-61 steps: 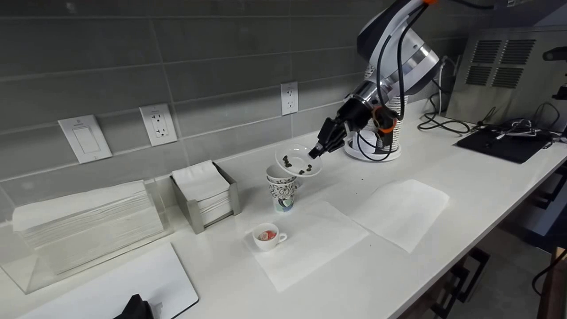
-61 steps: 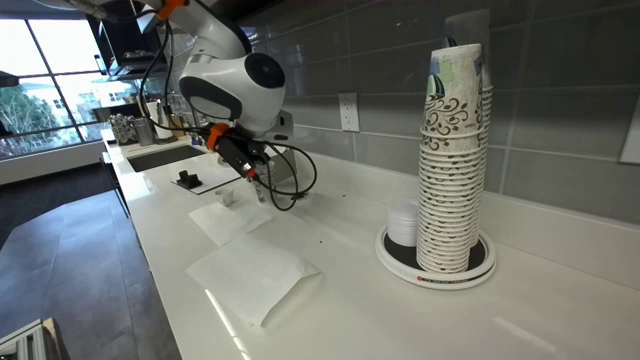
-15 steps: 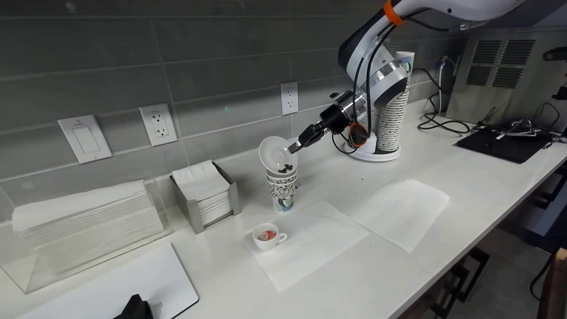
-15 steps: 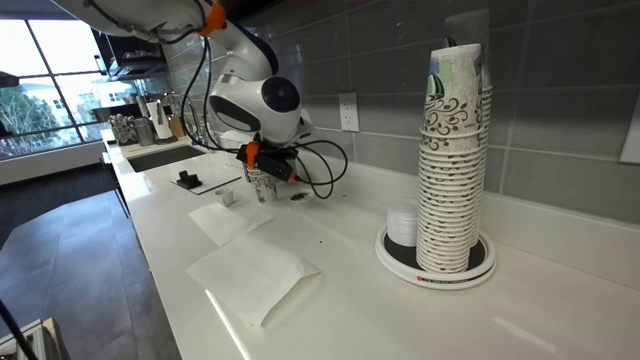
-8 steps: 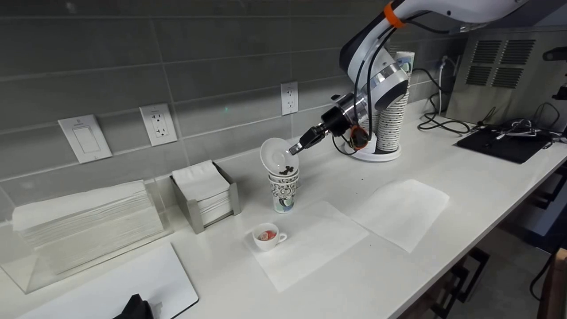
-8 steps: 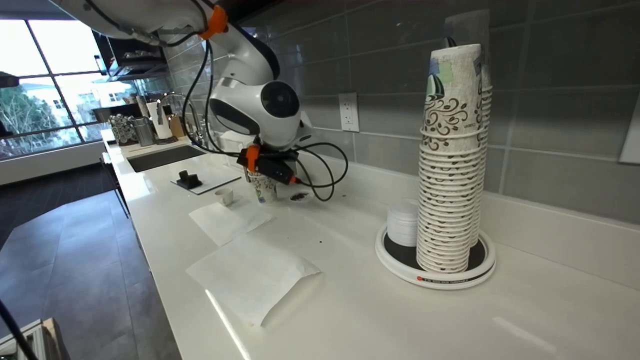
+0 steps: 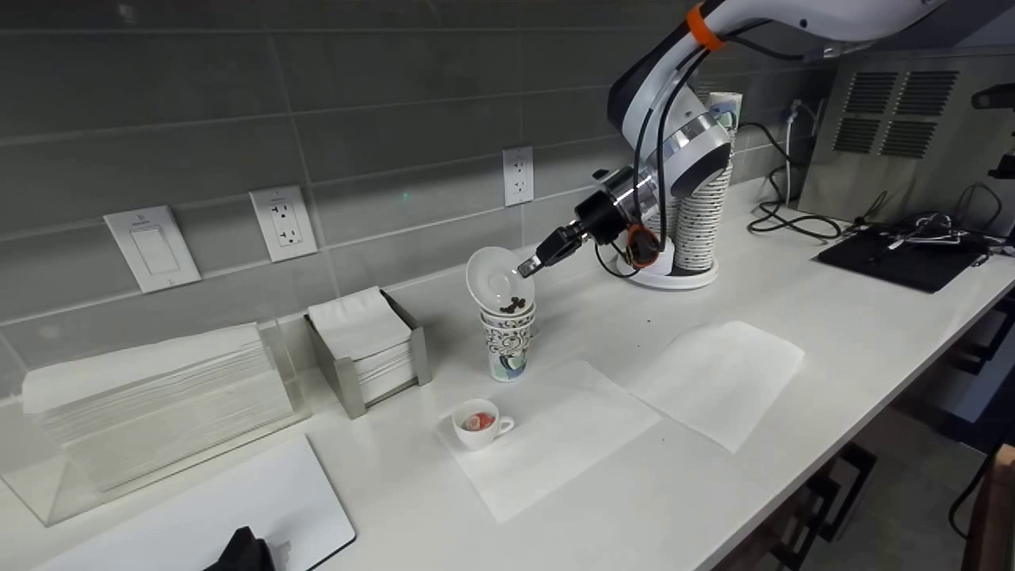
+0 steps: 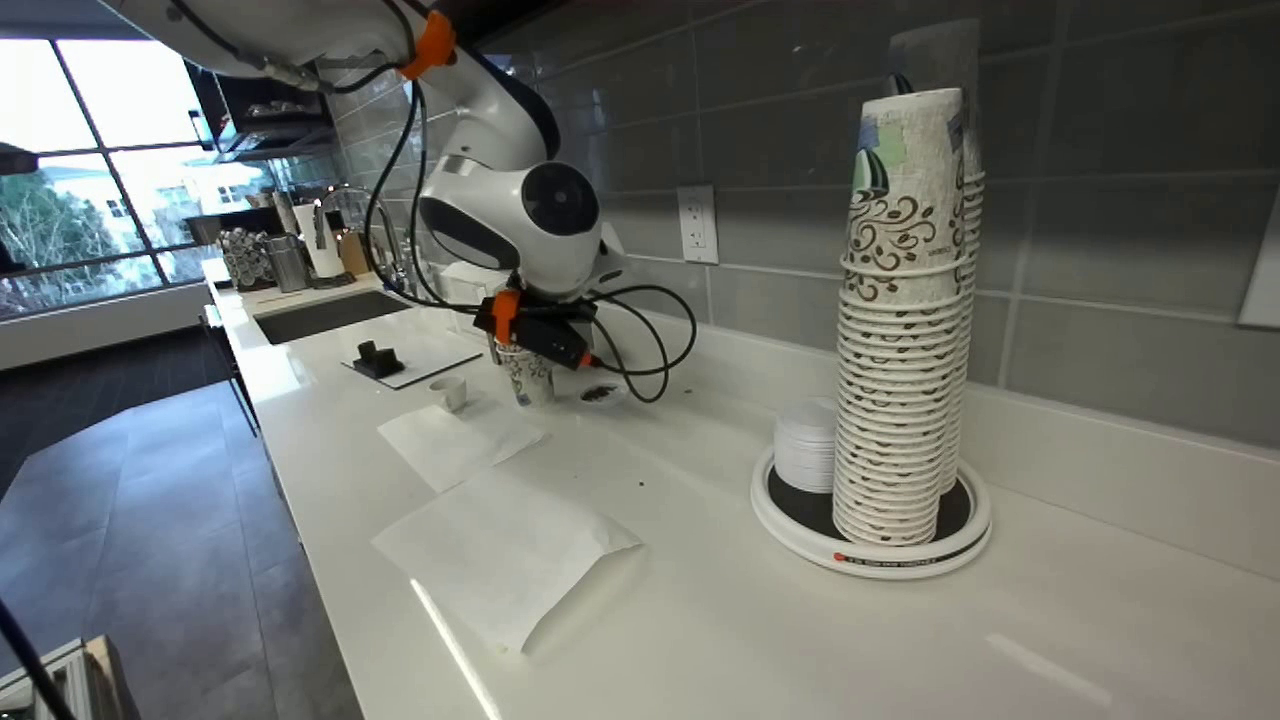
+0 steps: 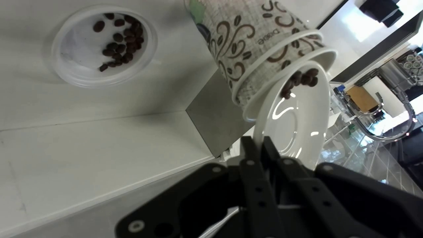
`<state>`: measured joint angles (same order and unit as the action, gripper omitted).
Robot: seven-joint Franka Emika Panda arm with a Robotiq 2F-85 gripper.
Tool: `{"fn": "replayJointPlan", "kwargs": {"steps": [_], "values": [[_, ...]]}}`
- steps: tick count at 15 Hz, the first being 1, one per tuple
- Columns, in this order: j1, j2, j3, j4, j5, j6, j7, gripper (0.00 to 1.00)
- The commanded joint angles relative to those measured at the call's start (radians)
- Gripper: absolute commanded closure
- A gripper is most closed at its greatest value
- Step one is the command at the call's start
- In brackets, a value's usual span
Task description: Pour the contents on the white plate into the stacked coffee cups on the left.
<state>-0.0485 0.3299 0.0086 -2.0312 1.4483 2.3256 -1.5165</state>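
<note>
My gripper (image 7: 526, 267) is shut on the rim of the white plate (image 7: 492, 277); both fingers pinch its edge in the wrist view (image 9: 259, 142). The plate is tilted steeply, its low edge at the mouth of the stacked coffee cups (image 7: 507, 341). Dark coffee beans (image 7: 514, 305) lie bunched at that low edge, also in the wrist view (image 9: 300, 81). The cups stand upright with a leaf pattern; I cannot tell whether the plate touches their rim. The cups' inside is hidden. In an exterior view the cups (image 8: 528, 378) show, but the arm hides plate and fingers.
A round white lid (image 9: 77, 74) holding more beans lies beside the cups. A small white cup (image 7: 468, 438) stands on paper in front. A napkin holder (image 7: 349, 387) is behind-left. Tall cup stacks stand on a turntable (image 8: 800, 530). The tiled wall (image 7: 412, 190) is close behind.
Since about four seconds ago the plate has moved left over the cups and tilted steeply; its beans slid to the low edge. In the last half second nothing visibly moves.
</note>
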Motion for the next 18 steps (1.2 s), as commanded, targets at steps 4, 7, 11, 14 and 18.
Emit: {"fn": "replayJointPlan", "kwargs": {"steps": [4, 7, 11, 14, 18], "values": [[0.009, 0.001, -0.009, 0.004, 0.017, -0.001, -0.019, 0.98], [0.009, -0.005, -0.006, 0.003, 0.027, -0.001, -0.038, 0.98], [0.007, -0.013, -0.004, 0.000, 0.043, -0.006, -0.085, 0.98], [0.003, -0.019, 0.000, -0.003, 0.057, -0.016, -0.128, 0.98], [-0.002, -0.033, -0.001, -0.008, 0.114, -0.049, -0.202, 0.98]]}}
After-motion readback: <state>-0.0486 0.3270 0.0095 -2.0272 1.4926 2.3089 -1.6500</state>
